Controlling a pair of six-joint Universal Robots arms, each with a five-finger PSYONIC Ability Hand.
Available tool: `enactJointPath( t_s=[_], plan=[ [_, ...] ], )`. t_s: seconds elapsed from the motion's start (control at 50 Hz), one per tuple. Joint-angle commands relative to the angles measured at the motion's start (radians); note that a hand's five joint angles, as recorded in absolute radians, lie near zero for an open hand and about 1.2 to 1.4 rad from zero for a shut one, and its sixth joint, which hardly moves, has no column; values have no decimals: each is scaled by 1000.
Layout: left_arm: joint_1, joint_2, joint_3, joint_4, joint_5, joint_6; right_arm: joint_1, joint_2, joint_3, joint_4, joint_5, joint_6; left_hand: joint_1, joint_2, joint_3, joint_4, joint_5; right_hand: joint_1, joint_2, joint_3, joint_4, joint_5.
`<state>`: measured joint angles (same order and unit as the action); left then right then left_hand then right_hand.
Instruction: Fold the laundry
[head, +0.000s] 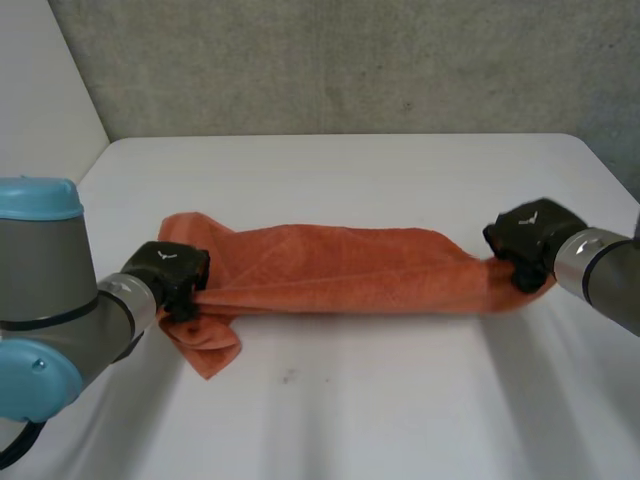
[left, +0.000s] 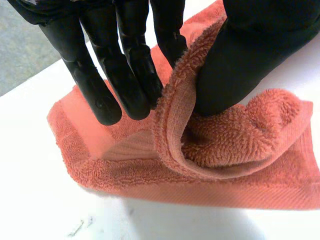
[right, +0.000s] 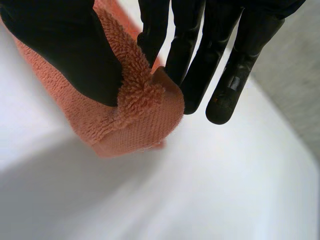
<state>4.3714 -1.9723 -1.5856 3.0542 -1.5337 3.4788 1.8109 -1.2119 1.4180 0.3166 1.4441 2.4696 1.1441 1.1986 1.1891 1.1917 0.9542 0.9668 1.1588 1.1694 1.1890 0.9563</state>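
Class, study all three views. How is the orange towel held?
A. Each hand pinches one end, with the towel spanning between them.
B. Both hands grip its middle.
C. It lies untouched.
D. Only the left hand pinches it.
A: the left hand pinches one end of the orange towel and the right hand pinches the opposite end, as each wrist view confirms.

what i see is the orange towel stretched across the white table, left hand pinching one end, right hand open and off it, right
Not the right hand: the right wrist view shows it pinching the other end of the orange towel between thumb and fingers. The rest stands: the towel is stretched across the white table, the left hand pinching one end.
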Motion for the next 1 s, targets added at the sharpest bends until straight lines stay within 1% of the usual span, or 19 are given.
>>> enactJointPath(
  t_s=[0.02,0.04,0.06,0.12,0.14,0.18,0.2,0.22,0.3,0.4,0.46,0.54,0.58,0.66,0.8,0.84,0.9,0.94,1.0],
  plan=[
    [-9,-129,149,89,-11,52,7,152,-171,-68,5,12,252,198,207,205,268,429,238,227,207,265],
    [-9,-135,185,98,-9,62,7,152,-171,-68,6,12,252,198,207,205,268,429,238,227,207,265],
    [-9,-140,222,106,-8,71,8,173,-273,-153,18,44,252,198,207,205,268,429,238,227,207,265],
    [-9,-135,384,170,-19,112,10,175,-347,-237,36,91,252,198,207,205,268,429,238,227,207,265],
    [-7,-128,421,201,-25,121,7,173,-423,-387,70,170,252,198,207,205,268,429,238,227,207,265],
    [-6,-86,499,322,-43,141,4,169,-441,-449,81,202,252,198,207,205,268,429,238,227,207,265],
    [-4,-65,513,369,-49,146,-2,125,-448,-599,100,286,252,198,207,205,268,429,238,227,207,265],
    [-1,-25,521,458,-58,151,-4,97,-442,-649,102,310,252,198,207,205,268,429,238,227,207,265],
    [7,39,503,567,-52,151,-2,-38,-366,-769,98,388,252,198,207,205,268,429,238,227,207,265],
    [10,59,423,482,-48,149,-4,-83,-282,-731,58,393,252,198,207,205,268,429,238,227,207,265],
    [11,50,307,394,-46,151,2,-78,-203,-627,-27,390,252,198,207,205,268,429,238,227,207,265],
    [17,36,159,370,-42,152,-2,-58,-156,-510,-67,388,252,198,207,205,268,429,238,227,207,265],
    [17,30,131,370,-42,152,-1,33,-122,-403,-76,381,252,198,207,205,268,429,238,227,207,265],
    [13,-29,21,371,-36,154,-4,171,-110,-289,-71,335,252,198,207,205,268,429,238,227,207,265],
    [-3,-103,-39,362,-31,155,-15,245,-100,-240,-54,313,-20,-75,-65,-68,-5,429,238,227,207,265],
    [-3,-115,-50,362,-29,154,-30,235,-100,-238,-54,313,-143,-198,-188,-191,-128,429,238,227,207,265],
    [-3,-126,-53,362,-31,154,-56,198,-100,-238,-60,319,-199,-254,-244,-247,-184,429,238,227,207,265],
    [-3,-135,-53,362,-31,152,-64,178,-97,-238,-62,322,-343,-397,-388,-390,-327,429,238,227,207,265],
    [-1,-137,-59,364,-32,152,-76,158,-93,-240,-62,322,-414,-468,-459,-461,-398,429,238,227,207,265]
  ],
)
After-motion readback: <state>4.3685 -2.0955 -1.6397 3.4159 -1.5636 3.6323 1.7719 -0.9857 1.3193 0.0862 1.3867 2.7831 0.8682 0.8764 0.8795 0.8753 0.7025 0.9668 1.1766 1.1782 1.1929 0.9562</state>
